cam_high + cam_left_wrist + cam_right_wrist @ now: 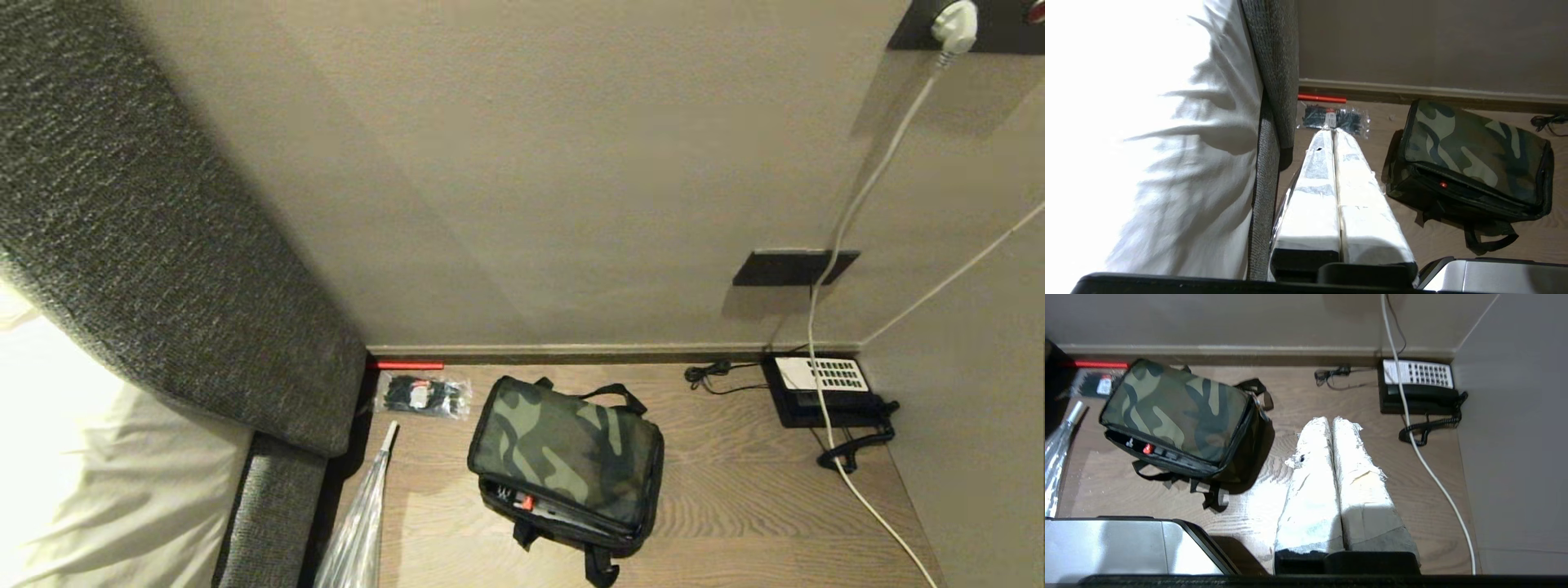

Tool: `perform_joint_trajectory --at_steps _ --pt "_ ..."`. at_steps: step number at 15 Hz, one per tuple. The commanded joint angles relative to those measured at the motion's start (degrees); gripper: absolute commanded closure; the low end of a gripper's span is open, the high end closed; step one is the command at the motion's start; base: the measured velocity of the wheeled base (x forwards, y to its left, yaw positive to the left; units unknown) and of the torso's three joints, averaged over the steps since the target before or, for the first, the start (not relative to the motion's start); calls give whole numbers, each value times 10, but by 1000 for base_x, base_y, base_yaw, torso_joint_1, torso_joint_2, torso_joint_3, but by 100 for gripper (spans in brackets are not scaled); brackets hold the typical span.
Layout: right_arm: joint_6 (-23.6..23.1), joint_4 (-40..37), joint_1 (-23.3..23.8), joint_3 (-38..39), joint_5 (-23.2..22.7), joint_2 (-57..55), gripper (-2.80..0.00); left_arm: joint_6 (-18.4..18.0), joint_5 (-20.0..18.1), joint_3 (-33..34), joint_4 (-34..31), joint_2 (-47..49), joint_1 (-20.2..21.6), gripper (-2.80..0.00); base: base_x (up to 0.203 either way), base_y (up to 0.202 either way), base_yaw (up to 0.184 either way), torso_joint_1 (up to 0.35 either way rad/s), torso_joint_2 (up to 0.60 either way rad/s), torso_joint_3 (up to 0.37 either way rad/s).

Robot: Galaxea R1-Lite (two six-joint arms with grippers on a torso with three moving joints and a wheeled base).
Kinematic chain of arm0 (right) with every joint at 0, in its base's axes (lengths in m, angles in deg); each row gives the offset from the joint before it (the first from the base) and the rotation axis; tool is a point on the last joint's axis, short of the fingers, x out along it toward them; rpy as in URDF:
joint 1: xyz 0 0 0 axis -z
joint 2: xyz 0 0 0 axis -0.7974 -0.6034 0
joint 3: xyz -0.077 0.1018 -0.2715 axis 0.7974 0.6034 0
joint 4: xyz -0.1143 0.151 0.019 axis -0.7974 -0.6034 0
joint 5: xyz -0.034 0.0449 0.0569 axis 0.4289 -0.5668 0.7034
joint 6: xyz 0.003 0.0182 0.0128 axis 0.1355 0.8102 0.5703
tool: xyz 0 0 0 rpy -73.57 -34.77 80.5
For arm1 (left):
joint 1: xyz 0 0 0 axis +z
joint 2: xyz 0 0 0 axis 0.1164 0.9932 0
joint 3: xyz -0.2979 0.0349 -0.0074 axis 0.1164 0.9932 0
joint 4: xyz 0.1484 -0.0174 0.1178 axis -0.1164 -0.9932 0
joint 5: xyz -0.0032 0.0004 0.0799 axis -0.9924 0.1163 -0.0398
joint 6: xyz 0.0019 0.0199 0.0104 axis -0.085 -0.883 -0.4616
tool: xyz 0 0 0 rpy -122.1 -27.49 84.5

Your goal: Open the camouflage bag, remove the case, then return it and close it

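Observation:
The camouflage bag (567, 453) lies on the wooden floor (735, 506), its lid down and its black straps spread at the front. Along its front edge a dark gap shows a small red spot (526, 503). The case itself is hidden. Neither gripper appears in the head view. In the left wrist view my left gripper (1333, 131) is shut and empty, its white-wrapped fingers pressed together, hovering left of the bag (1474, 159). In the right wrist view my right gripper (1331, 419) is shut and empty too, off to the right of the bag (1175, 416).
A black telephone (820, 388) with a coiled cord sits at the back right, a white cable (865, 498) trailing past it. A clear packet (423, 396) and a red stick (406, 365) lie at the back left. A plastic-wrapped long object (359, 523) borders the grey upholstery (163, 245). Walls close the back and right.

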Motion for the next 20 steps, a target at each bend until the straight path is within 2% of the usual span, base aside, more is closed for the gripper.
perform_joint_trajectory --at_steps 1,20 --pt "0 0 0 0 0 -2 0 0 0 2 0 0 0 0 0 0 0 0 7 205" --pt "0 0 0 0 0 -2 0 0 0 2 0 0 0 0 0 0 0 2 3 203"
